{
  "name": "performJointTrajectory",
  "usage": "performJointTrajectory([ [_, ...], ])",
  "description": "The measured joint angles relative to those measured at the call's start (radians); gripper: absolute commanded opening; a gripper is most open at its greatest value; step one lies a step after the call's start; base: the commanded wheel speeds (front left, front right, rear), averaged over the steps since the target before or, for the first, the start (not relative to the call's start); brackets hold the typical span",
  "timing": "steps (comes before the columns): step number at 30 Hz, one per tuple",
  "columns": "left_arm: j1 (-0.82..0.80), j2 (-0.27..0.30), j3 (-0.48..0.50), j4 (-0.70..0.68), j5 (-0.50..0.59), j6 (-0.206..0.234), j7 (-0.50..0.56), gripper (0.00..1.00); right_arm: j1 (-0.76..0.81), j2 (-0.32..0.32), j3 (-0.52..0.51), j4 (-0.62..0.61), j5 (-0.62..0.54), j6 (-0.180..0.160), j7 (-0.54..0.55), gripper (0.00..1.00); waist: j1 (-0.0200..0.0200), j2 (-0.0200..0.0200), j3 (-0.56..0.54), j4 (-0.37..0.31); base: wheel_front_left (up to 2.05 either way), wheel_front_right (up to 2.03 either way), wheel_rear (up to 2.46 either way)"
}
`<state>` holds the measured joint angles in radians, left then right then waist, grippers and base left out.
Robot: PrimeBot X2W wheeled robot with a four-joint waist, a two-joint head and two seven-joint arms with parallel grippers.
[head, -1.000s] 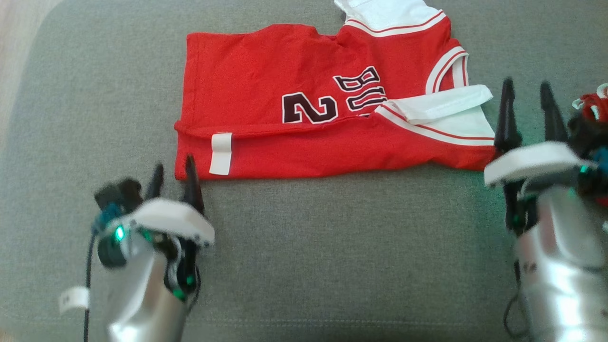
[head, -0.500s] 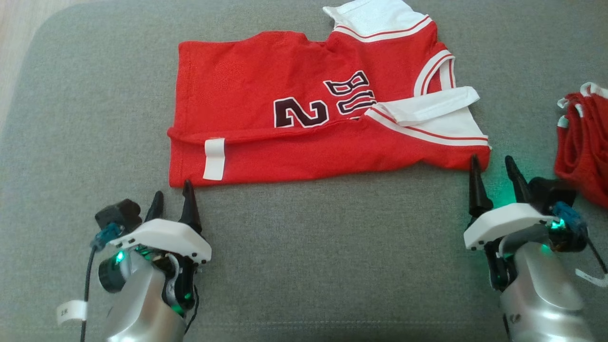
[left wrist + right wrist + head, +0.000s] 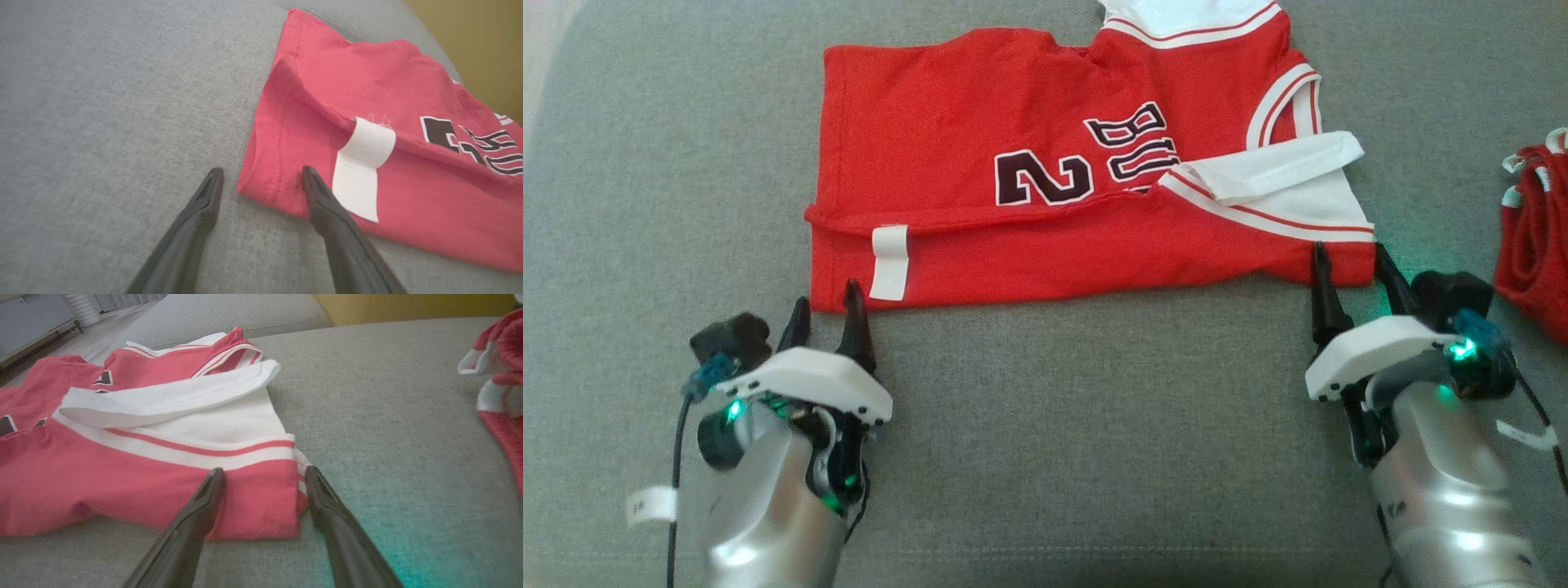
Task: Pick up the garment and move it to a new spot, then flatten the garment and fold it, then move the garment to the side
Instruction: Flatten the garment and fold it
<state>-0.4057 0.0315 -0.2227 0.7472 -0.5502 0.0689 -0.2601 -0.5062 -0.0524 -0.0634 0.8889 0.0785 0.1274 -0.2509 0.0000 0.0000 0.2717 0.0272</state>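
Note:
The garment [image 3: 1013,155] is a red jersey with white trim, dark lettering and a white label, lying folded lengthwise on the grey cushion [image 3: 1054,408]. My left gripper [image 3: 825,294] stands open at the garment's [image 3: 367,102] near left corner, its two fingertips straddling that corner; in the left wrist view the left gripper [image 3: 261,175] holds nothing. My right gripper [image 3: 1347,257] is open at the near right corner, by the white-striped sleeve. In the right wrist view the right gripper [image 3: 265,475] has its fingers on either side of the garment's [image 3: 122,457] red corner.
A second red and white cloth [image 3: 1535,245] lies bunched at the right edge of the cushion, close to my right arm; the same cloth [image 3: 502,388] sits at the right of the right wrist view. Bare floor [image 3: 543,49] runs past the cushion's left edge.
My right gripper dropped from beside the garment's right end to its near right corner. The left gripper edged forward to the near left corner. The head camera shifted slightly.

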Motion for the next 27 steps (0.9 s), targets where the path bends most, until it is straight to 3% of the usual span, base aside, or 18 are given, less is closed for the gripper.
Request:
performJointTrajectory([
  [4,-0.061,0.006,-0.049,0.072,-0.031,-0.03,-0.007,1.0,-0.039,-0.003,0.004,0.03,-0.02,0.0,0.001,1.0,0.0,0.0,0.012,-0.005,0.0,0.0,0.0],
  [5,-0.076,0.008,-0.063,0.092,-0.04,-0.042,-0.012,1.0,-0.048,-0.004,0.008,0.038,-0.02,0.0,0.007,0.85,0.0,0.0,0.014,-0.005,0.0,0.0,0.0],
  [6,-0.09,0.01,-0.074,0.11,-0.052,-0.051,-0.015,0.87,-0.056,-0.006,0.014,0.047,-0.019,0.0,0.015,0.38,0.0,0.0,0.014,-0.005,0.0,0.0,0.0],
  [7,-0.102,0.013,-0.089,0.131,-0.063,-0.059,-0.015,0.43,-0.062,-0.008,0.02,0.055,-0.018,0.0,0.021,0.0,0.0,0.0,0.015,-0.005,0.0,0.0,0.0],
  [8,-0.114,0.017,-0.101,0.151,-0.074,-0.067,-0.015,0.0,-0.066,-0.01,0.024,0.063,-0.018,0.0,0.024,0.0,0.0,0.0,0.015,-0.005,0.0,0.0,0.0],
  [12,-0.138,0.021,-0.148,0.195,-0.119,-0.096,-0.015,0.0,-0.079,-0.004,0.031,0.089,-0.015,0.0,0.024,0.0,0.0,0.0,0.006,-0.005,0.0,0.0,0.0],
  [18,-0.128,0.012,-0.158,0.207,-0.139,-0.096,-0.009,0.0,-0.076,-0.002,0.003,0.121,-0.015,0.0,0.021,0.0,0.0,0.0,-0.026,-0.002,0.0,0.0,0.0],
  [27,0.041,0.001,-0.08,0.14,-0.036,-0.058,0.003,0.0,0.03,0.0,0.001,0.144,0.046,0.0,0.01,0.0,0.0,0.0,-0.135,-0.002,0.0,0.0,0.0],
])
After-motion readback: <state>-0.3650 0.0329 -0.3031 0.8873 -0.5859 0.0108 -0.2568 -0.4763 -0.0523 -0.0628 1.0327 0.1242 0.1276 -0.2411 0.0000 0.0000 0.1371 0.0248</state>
